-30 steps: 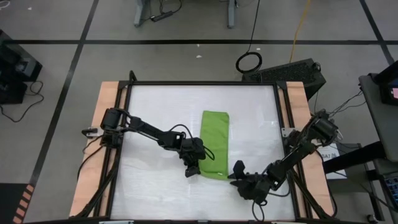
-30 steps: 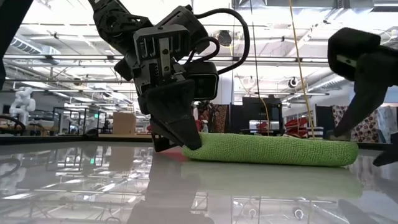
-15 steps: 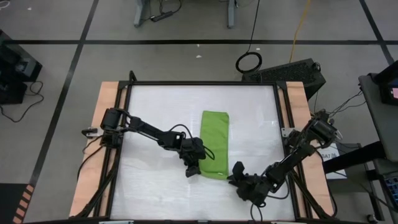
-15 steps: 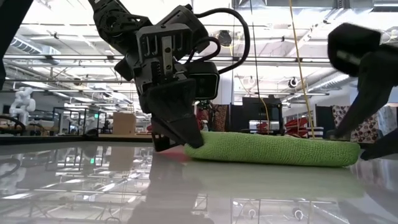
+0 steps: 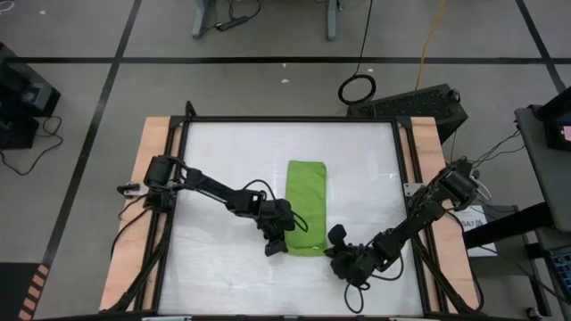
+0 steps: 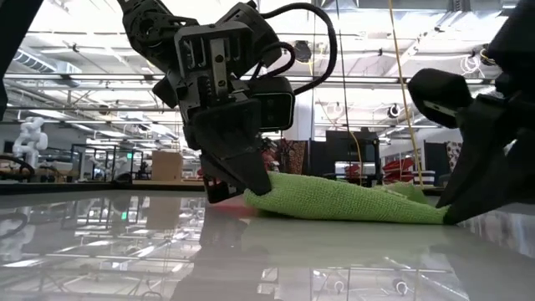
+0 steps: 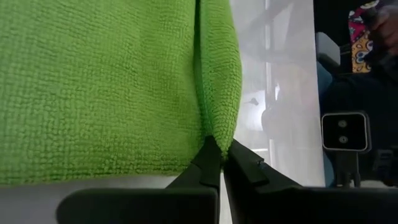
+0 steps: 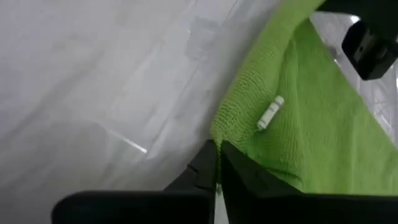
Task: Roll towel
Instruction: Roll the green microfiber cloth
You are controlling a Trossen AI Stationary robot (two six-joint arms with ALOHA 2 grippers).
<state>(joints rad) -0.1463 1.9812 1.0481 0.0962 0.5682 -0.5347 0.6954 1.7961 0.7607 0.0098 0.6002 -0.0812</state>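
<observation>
Both tools—left tool point(image 5: 278, 241) and right tool point(image 5: 334, 245)—were clenched on the towel's point(image 5: 306, 201) near corners, poised to roll the edge forward together.

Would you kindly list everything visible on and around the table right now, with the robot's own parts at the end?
towel: one, lime green, folded into a long strip, middle of the table, near end pinched at both corners.
tag: one, white, on the towel near the right gripper.
table: one, white top with wooden side rails.
cable coil: one, black, on the floor beyond the table.
left gripper: one, dark, shut on the towel's near left corner.
right gripper: one, dark, shut on the towel's near right corner.
</observation>
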